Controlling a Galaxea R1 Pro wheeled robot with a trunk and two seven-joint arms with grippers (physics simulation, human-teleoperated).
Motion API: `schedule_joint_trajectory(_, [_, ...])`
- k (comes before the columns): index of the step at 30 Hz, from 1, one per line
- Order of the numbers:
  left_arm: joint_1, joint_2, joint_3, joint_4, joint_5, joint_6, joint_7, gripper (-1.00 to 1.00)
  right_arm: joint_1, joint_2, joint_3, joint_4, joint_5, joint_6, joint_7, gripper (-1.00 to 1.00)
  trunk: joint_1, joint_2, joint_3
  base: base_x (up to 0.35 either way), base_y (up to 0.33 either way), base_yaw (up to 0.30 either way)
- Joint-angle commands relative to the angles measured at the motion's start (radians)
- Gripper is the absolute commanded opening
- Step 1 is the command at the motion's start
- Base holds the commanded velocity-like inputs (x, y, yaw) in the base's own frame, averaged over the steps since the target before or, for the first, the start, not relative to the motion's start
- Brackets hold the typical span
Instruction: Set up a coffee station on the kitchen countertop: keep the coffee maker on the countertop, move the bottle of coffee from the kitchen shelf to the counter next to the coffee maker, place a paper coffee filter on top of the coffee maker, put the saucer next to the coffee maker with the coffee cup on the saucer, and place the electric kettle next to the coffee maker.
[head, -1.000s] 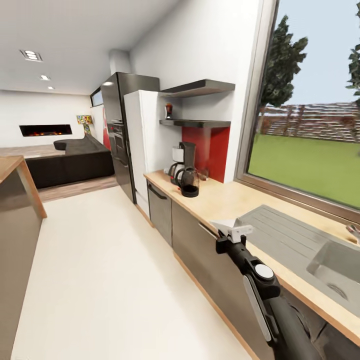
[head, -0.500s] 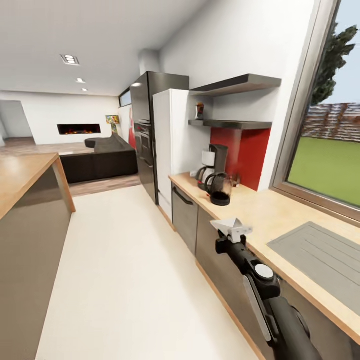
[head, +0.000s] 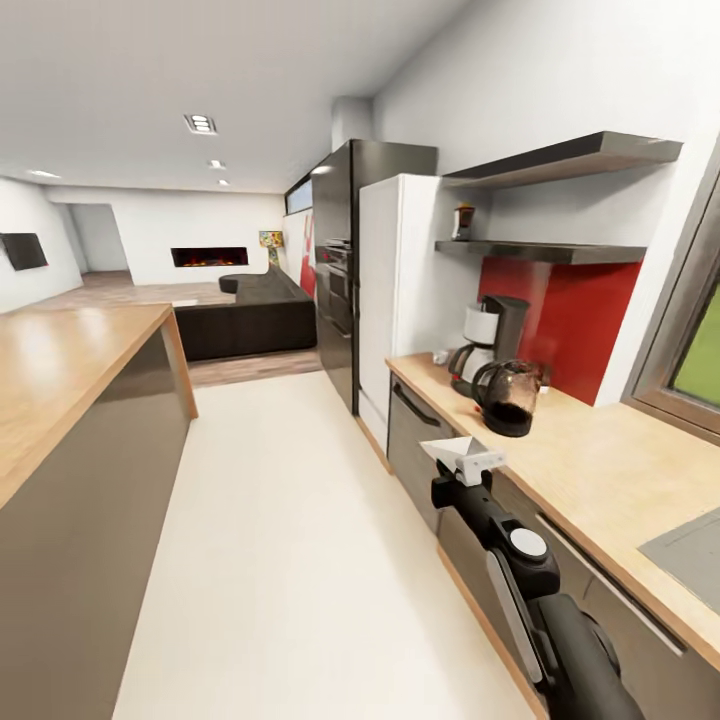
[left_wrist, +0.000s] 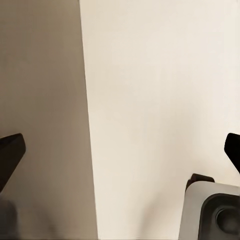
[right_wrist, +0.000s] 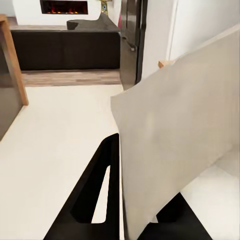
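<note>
The right claw (head: 470, 462) pinches the paper filter (head: 458, 452) at lower centre. The coffee maker (head: 490, 345) stands up-right of it, nearer this arm. The left claw (left_wrist: 120, 150) hangs open, empty.

The head view looks forward along the light wood-grain kitchen countertop (head: 600, 470). The right wrist view faces likewise, sharing the dark sofa (head: 250, 318) (right_wrist: 65, 45). The left wrist view looks closely down at pale floor (left_wrist: 160, 90).
</note>
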Motion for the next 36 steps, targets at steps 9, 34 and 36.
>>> schedule_joint_trajectory(9, [-0.001, 0.000, 0.002, -0.002, -0.001, -0.001, 0.000, 1.00, 0.000, -0.001, 0.000, 0.000, 0.004, 0.007, -0.001, -1.00, 0.001, 0.000, 0.000, 0.336, 0.005, 0.012])
schedule_joint_trajectory(34, [0.001, 0.000, 0.003, 0.000, -0.001, -0.001, 0.000, 1.00, 0.000, -0.002, 0.000, 0.000, 0.005, 0.007, -0.001, -1.00, 0.001, 0.000, 0.000, 0.305, 0.161, 0.000])
schedule_joint_trajectory(36, [0.000, 0.000, 0.003, 0.000, -0.001, -0.001, 0.000, 1.00, 0.000, -0.002, 0.000, -0.001, 0.005, 0.007, 0.000, -1.00, 0.001, 0.000, 0.000, 0.283, 0.232, 0.000])
